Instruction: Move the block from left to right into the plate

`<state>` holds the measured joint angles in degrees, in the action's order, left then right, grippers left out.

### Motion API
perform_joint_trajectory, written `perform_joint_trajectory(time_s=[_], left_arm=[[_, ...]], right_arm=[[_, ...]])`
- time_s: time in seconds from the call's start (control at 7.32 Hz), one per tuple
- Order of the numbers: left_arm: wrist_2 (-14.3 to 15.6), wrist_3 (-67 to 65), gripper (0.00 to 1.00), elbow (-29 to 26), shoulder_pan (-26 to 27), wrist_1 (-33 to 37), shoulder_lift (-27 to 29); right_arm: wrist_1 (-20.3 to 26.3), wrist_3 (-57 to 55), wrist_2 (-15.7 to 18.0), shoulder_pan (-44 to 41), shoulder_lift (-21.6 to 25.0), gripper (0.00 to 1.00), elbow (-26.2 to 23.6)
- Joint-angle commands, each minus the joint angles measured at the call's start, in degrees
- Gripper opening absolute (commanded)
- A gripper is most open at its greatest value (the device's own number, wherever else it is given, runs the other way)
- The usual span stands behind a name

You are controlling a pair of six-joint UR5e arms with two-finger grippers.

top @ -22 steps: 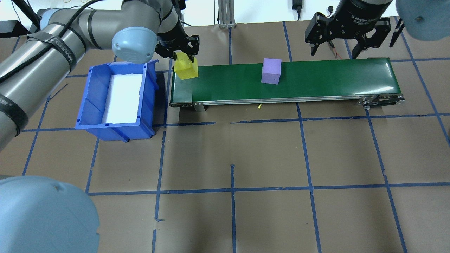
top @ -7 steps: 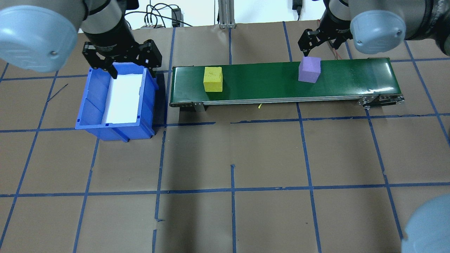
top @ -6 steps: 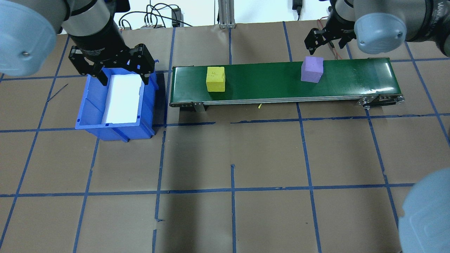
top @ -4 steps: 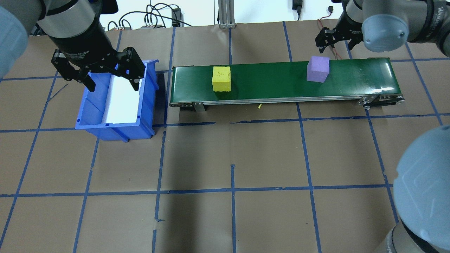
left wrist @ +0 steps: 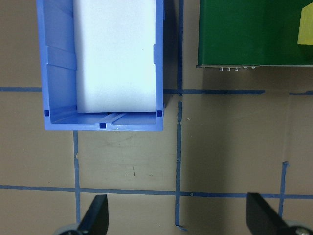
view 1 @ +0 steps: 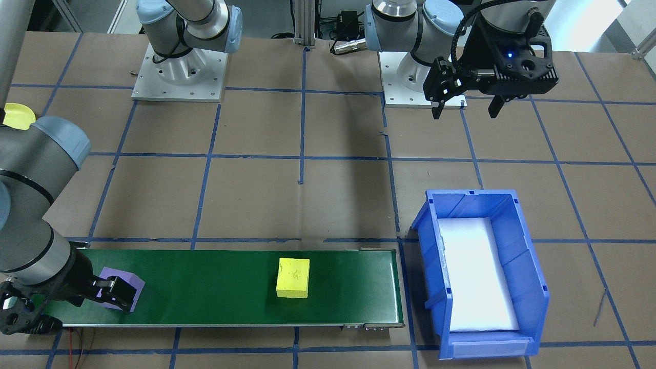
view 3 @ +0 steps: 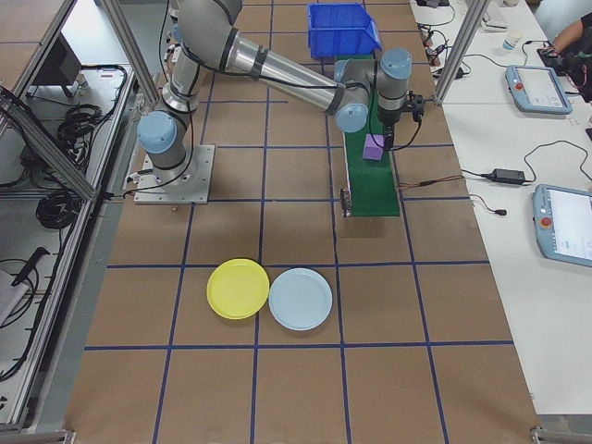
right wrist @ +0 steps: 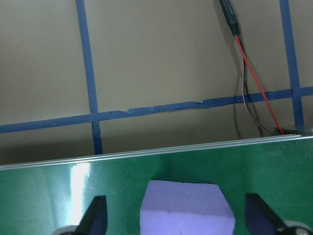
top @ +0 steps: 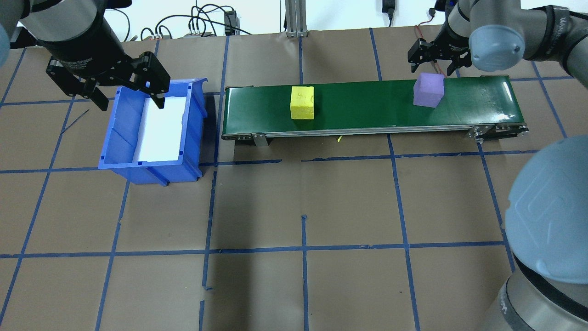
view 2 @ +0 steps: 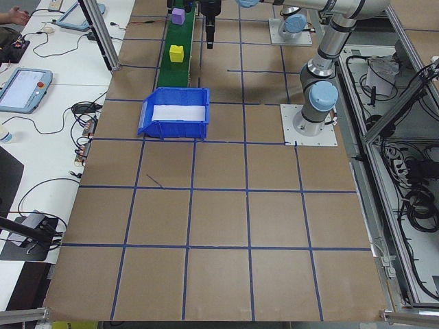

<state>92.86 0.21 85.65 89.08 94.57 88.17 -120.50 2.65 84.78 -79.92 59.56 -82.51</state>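
Right now the right gripper (right wrist: 173, 220) straddles the purple block (top: 428, 91) on the green belt (top: 367, 108), fingers wide, not yet gripping. Left gripper (top: 104, 92) is open. Yellow block (top: 302, 102) sits near the belt's bin end; the plate (view 3: 238, 289) lies empty, so nothing's delivered.

A brown paper-covered worktop (top: 303, 193) gridded with blue tape lines (top: 304, 248) adjoins a white side bench (view 2: 41, 123) carrying tablets (view 2: 24, 88) and cables.

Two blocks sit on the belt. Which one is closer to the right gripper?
The purple block. It sits directly under the open right gripper, near the belt's right end; the yellow block is well off toward the bin.
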Motion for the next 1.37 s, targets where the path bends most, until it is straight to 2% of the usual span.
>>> perform_joint_trajectory(time_s=[0.0, 0.14, 0.27, 0.41, 0.55, 0.68, 0.82, 0.96, 1.23], left_arm=[[-0.05, 0.49, 1.00, -0.05, -0.14, -0.08, -0.28], [0.21, 0.67, 1.00, -0.05, -0.14, -0.08, -0.28], [0.30, 1.02, 1.00, 0.04, -0.14, -0.08, -0.37], [0.39, 1.02, 1.00, 0.04, -0.14, -0.08, -0.46], [0.04, 0.93, 1.00, -0.04, -0.05, -0.08, -0.46], [0.04, 1.02, 1.00, -0.13, -0.14, -0.08, -0.46], [-0.05, 1.02, 1.00, -0.13, -0.14, -0.08, -0.46], [0.04, 1.02, 1.00, -0.05, -0.14, -0.08, -0.46], [0.12, 1.11, 1.00, -0.05, -0.14, -0.08, -0.46]], right_arm=[[0.17, -0.28, 0.91, 1.95, -0.77, 0.89, -2.29], [0.35, 0.33, 0.83, 3.78, -0.76, 0.62, -2.57], [0.87, 0.60, 0.57, 5.19, -0.68, 0.44, -2.57], [1.05, 1.47, 0.57, 6.51, -0.68, 0.36, -1.96], [1.14, 5.48, 0.57, 11.40, -0.50, 0.31, -1.70], [4.45, 10.22, 0.48, 16.84, 0.28, 0.30, -1.17], [5.53, 16.71, -0.22, 22.21, 2.73, 0.30, -1.77], [7.97, 24.78, -0.23, 27.39, 4.23, 0.30, -1.87], [7.91, 43.59, 0.12, 38.91, 4.16, 0.30, -2.74]])
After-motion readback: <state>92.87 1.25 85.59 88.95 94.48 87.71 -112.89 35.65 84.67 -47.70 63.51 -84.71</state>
